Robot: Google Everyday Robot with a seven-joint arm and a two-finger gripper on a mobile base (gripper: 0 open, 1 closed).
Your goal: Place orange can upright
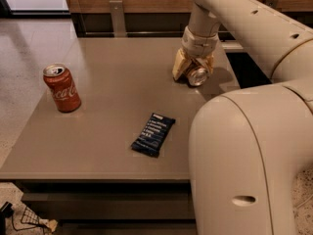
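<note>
The orange can (198,76) lies on its side at the back right of the grey table (107,82), its silver end facing the camera. Little of its body shows. My gripper (194,68) reaches down from above, with its tan fingers (179,65) on either side of the can and closing on it. The can is at or just above the tabletop. The arm hides the can's far end.
A red Coca-Cola can (62,87) stands upright at the table's left. A dark blue snack bar (153,134) lies flat near the front middle. My large white arm body (244,160) fills the right foreground. A wooden wall runs behind the table.
</note>
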